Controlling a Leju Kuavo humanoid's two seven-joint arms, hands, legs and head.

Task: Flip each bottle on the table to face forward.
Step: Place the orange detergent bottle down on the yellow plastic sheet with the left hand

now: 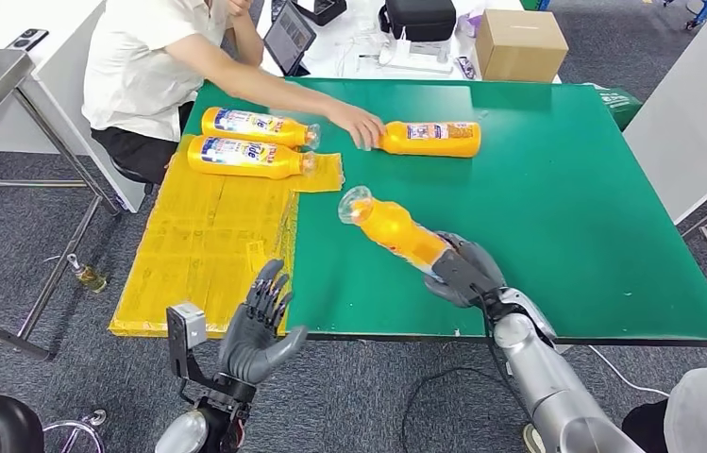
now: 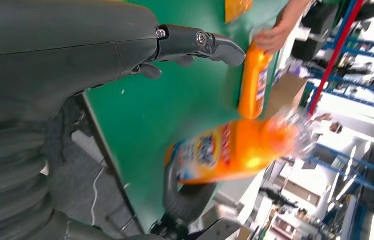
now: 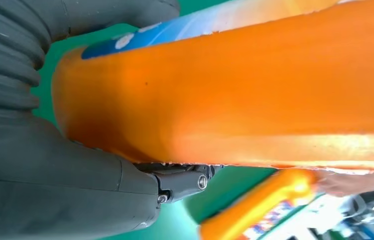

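Observation:
My right hand (image 1: pixel 465 271) grips the base of an orange bottle (image 1: pixel 395 229) and holds it tilted above the green table (image 1: pixel 557 226), clear cap end pointing away and to the left. The same bottle (image 3: pixel 234 85) looms large in the right wrist view, and the left wrist view shows the held bottle (image 2: pixel 229 150) too. My left hand (image 1: pixel 257 324) hovers open past the table's front edge, holding nothing. Two more orange bottles (image 1: pixel 257 125) (image 1: pixel 245 158) lie side by side on the yellow mat (image 1: pixel 208 245). A further bottle (image 1: pixel 429 139) lies at the back, touched by a person's hand (image 1: pixel 357 124).
A person in a white shirt (image 1: pixel 146 66) sits at the back left, an arm reaching over the table. A cardboard box (image 1: pixel 519 44) and a dark case (image 1: pixel 420 19) stand on the white table behind. Metal frames flank both sides.

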